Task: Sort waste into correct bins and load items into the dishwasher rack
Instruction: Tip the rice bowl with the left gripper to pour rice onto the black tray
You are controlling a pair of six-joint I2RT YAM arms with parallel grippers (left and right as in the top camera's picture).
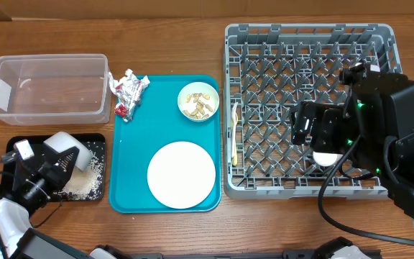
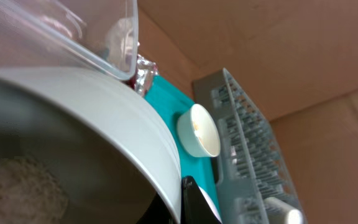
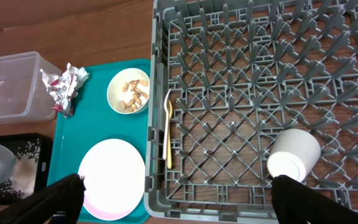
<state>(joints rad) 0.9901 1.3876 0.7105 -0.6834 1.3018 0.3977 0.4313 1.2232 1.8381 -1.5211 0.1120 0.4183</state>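
Left fingers: pinching rim of small round white bowl, tipped over shallow black rectangular tray. Right fingers: spread above grey pegged rack. Step: emptying white rice grains. Next, likely: bowl to rack.

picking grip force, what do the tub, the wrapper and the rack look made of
Tub: clear plastic, seemingly; see-through walls, slightly glossy.
Wrapper: crinkled silver foil with shiny creases and red bits.
Rack: probably grey moulded plastic, judging by the matte look and uniform pegs.
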